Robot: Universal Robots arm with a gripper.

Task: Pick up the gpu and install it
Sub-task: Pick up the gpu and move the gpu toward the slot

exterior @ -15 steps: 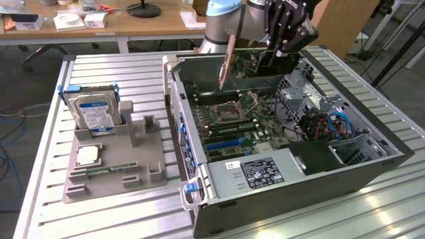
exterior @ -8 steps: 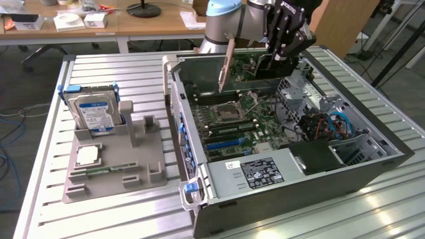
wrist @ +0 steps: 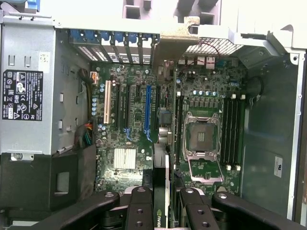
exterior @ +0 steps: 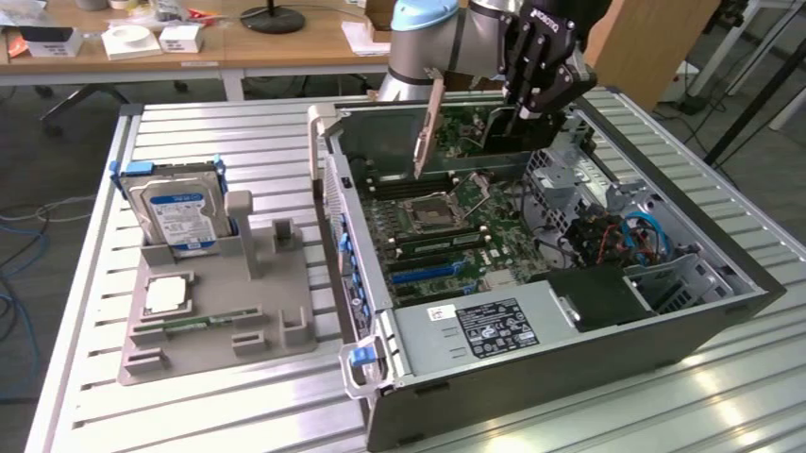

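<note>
A table of ribbed, silvery aluminium slats (exterior: pixel 226 123) carries the work. Behind it, pale wooden desks (exterior: pixel 290 42) bearing small white boxes (exterior: pixel 132 40) and a round black lamp base (exterior: pixel 274 19) are seen on a grey floor, where blue cables (exterior: pixel 19 255) are strewn at the exterior view's left.

A black and grey sheet-metal computer case (exterior: pixel 567 387) is laid on its side with the panel off. The green motherboard (exterior: pixel 435 222) is thereby exposed, with its square metal processor socket (wrist: pixel 201 136), long black memory slots and a blue expansion slot (wrist: pixel 147 108). A matt grey moulded plastic tray (exterior: pixel 271 302) is placed beside the case, on the exterior view's left. A silver hard drive with a blue label (exterior: pixel 180 215) is stood upright in it, while a square silver processor chip (exterior: pixel 166 294) and a narrow green memory stick (exterior: pixel 189 326) are laid flat in its recesses.

The gpu (wrist: pixel 161 184), a thin flat card with a green board and dark face, is clamped edge-on between the black jointed fingers (wrist: pixel 139 211) of the gripper (wrist: pixel 165 211). It is held over the motherboard inside the open case, above the slots. Its tan metal bracket (wrist: pixel 175 40) is turned toward the perforated rear wall.
</note>
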